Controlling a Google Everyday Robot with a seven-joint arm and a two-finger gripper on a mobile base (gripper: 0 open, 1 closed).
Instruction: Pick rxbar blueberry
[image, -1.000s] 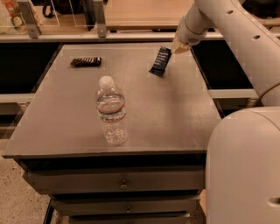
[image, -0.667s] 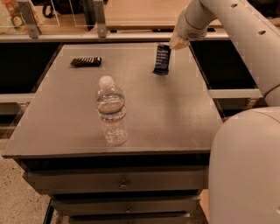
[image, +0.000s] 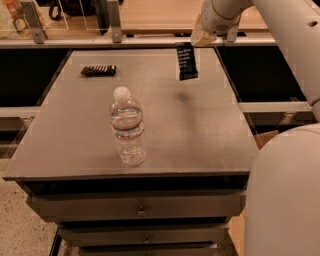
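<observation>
The rxbar blueberry (image: 186, 62) is now lifted higher above the table (image: 210, 130) and hangs upright from the gripper (image: 196, 40), with the jaws clamped on its top. The pick is judged nearly complete.

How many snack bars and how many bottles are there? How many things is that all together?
Snack bars: 2, the rxbar blueberry held up by the gripper over the far side of the table, and a dark brown bar lying on it.
Water bottle: 1
Total: 3
</observation>
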